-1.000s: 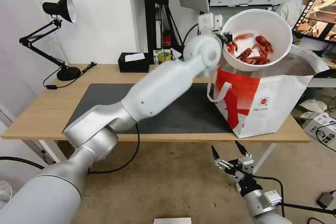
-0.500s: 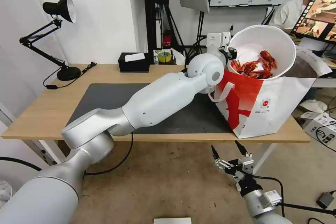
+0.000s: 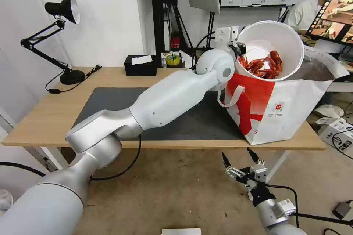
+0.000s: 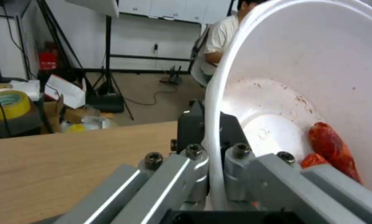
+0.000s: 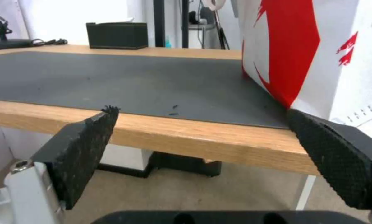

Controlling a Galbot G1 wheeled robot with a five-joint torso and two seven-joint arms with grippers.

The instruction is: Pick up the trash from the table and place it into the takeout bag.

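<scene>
Your left end effector (image 3: 239, 48) is clamped on the rim of the white bowl (image 3: 279, 36), holding it tilted over the open top of the takeout bag (image 3: 290, 106) at the table's (image 3: 44, 117) right end, shells (image 3: 263, 66) pooled low inside. Your right end effector (image 3: 241, 159) hangs below the table edge, fingers spread apart.
</scene>
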